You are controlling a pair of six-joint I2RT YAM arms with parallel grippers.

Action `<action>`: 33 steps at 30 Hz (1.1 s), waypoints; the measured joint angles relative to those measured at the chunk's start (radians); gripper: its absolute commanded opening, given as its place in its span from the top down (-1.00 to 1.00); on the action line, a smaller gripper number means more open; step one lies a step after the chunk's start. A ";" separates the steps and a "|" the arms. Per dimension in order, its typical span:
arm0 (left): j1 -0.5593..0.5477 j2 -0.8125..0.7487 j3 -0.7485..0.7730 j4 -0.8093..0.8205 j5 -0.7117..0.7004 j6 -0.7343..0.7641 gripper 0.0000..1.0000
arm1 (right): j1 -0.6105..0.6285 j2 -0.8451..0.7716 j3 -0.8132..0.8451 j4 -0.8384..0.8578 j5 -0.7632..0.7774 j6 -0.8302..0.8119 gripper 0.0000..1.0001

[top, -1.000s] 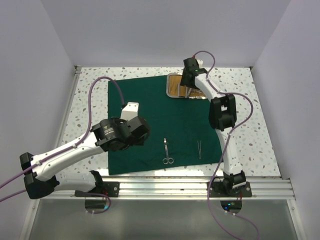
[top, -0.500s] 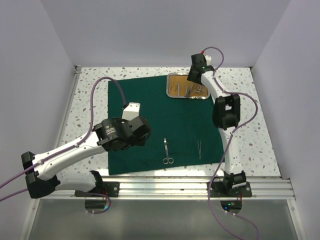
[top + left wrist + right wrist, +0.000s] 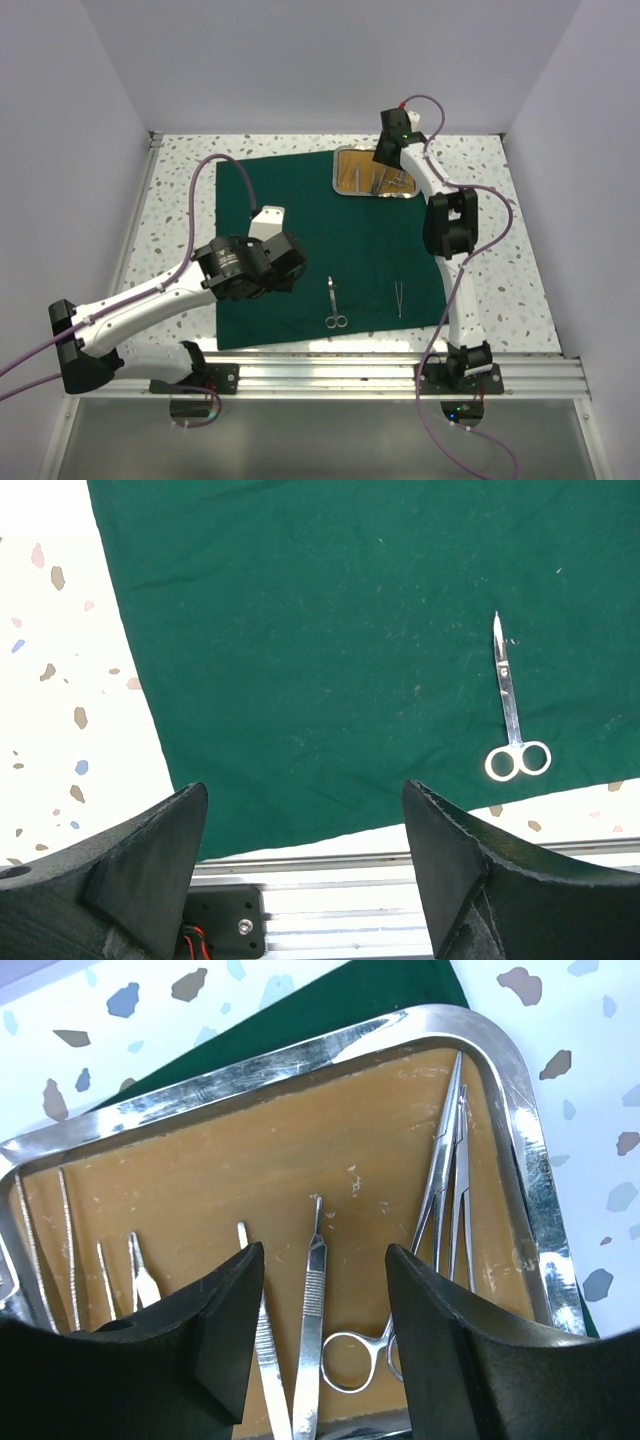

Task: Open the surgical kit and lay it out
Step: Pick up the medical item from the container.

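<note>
We see that the right arm [image 3: 440, 225] has drawn its fingers [image 3: 200, 1340] slightly toward the far right end of the steel tray [image 3: 336, 172], so a little more of the tray's right half now shows in the overhead view. The left arm [image 3: 150, 295] has crept slightly rightward over the green cloth [image 3: 300, 200], and its purple cable [image 3: 200, 190] has shifted with it.

Green cloth [image 3: 300, 200] spread, scissors [image 3: 333, 303] and tweezers [image 3: 400, 298] on it, tray [image 3: 336, 172] at far edge
</note>
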State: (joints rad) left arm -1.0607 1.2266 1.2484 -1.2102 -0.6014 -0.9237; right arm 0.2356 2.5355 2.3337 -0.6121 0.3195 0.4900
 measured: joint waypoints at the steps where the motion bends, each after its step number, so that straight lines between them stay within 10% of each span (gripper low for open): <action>1: 0.000 0.000 0.000 0.000 0.000 0.000 -0.65 | 0.000 0.006 0.000 0.000 -0.001 0.000 -0.08; 33: 0.007 -0.011 0.000 0.014 -0.009 0.010 -0.67 | 0.075 -0.037 -0.156 0.026 0.029 0.006 0.29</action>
State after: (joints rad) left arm -1.0538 1.2152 1.2480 -1.1957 -0.6106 -0.9134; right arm 0.3103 2.4981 2.1777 -0.5865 0.3481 0.4957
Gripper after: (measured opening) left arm 0.833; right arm 0.384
